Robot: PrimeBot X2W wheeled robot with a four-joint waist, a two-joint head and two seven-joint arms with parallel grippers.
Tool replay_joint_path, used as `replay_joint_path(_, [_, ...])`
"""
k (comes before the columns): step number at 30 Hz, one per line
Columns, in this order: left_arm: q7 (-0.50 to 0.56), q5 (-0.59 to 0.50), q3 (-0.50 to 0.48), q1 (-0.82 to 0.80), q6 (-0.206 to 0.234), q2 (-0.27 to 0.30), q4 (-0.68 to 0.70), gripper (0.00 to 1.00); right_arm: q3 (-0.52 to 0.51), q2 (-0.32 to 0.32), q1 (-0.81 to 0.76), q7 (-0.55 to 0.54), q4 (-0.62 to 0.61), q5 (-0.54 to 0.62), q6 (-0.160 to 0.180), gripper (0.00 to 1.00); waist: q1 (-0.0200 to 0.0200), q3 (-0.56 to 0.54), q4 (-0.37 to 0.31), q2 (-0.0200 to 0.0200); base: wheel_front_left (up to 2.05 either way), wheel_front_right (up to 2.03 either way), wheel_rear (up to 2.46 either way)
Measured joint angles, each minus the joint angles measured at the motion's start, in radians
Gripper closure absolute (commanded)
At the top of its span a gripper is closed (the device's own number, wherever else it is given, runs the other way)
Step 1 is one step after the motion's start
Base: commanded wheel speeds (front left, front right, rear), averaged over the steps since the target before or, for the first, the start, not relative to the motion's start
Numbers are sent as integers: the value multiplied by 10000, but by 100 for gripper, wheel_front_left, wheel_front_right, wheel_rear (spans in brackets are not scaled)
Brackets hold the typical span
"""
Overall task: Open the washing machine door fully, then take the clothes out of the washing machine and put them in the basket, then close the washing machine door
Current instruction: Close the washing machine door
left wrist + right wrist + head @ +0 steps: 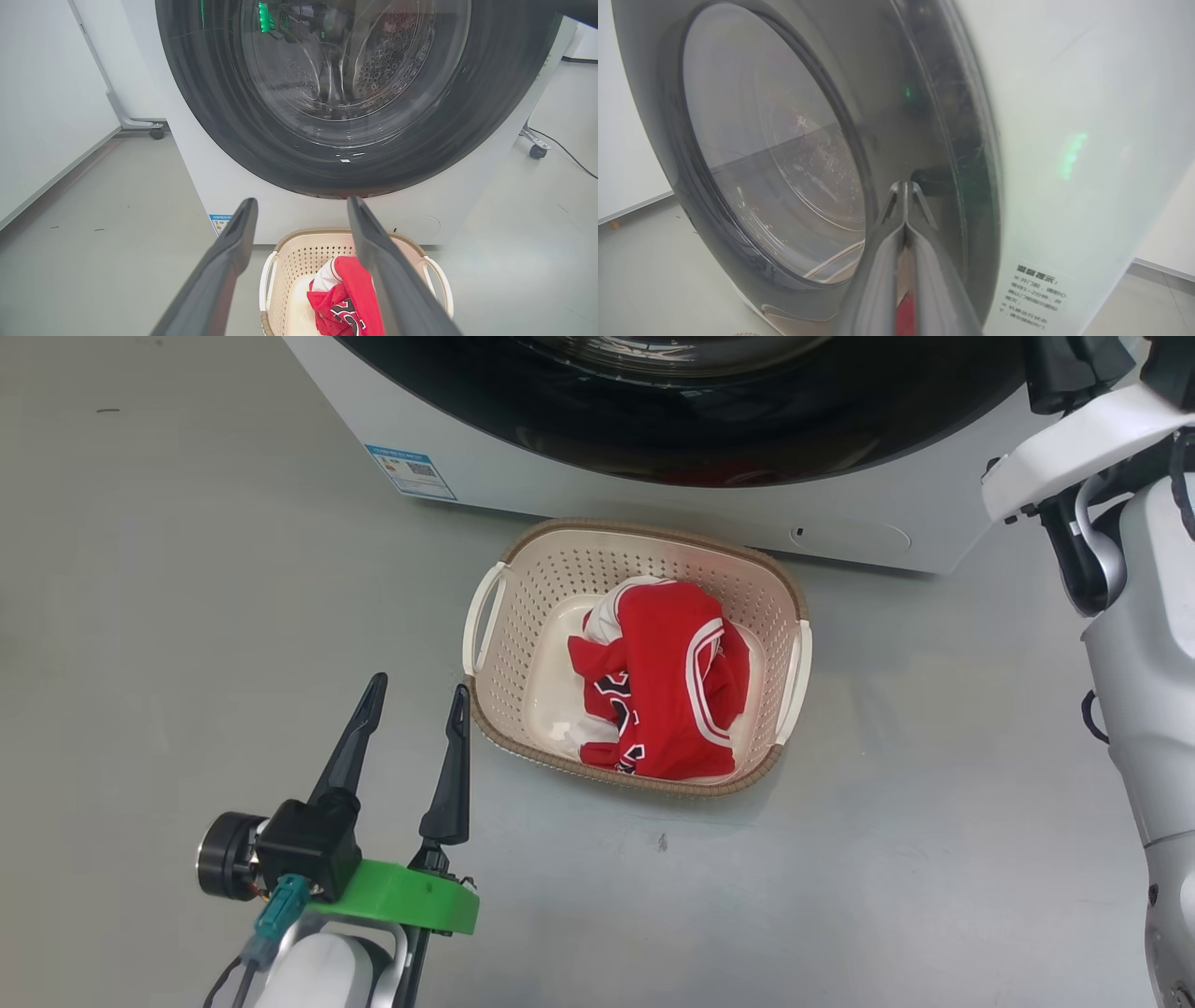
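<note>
Fingers [347, 761] of the left gripper [419, 685] are standing wide apart and holding nothing, hovering over the grey floor [140, 644]. At their twelve o'clock the big white front-loading washing machine [523, 485] is showing a small blue label sticker [411, 472], and its large round glossy black-rimmed door [747, 439] is lying flush against the front. Nothing is standing between these fingers and the cream perforated plastic basket with a brown woven-look rim [546, 597], which is sitting just at their two o'clock and touching neither. The bright red jersey clothes with white trim [667, 672] are lying bundled inside it. Further right, the right gripper [903, 185] is pressing its fingers together, empty. Its tips are appearing to touch the door's dark rim near its three o'clock edge.
</note>
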State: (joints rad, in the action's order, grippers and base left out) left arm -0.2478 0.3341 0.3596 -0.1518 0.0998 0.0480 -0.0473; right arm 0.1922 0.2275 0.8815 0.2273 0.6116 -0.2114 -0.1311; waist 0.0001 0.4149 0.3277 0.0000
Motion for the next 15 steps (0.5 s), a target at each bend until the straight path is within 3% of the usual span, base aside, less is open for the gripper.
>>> replay_joint_path(15, [-13, 0, -65, -128, 0, -17, -186, 0, 512, -322, -339, 221, 205, -272, 10, 100, 0, -274, -182, 0, 0, 0, 0])
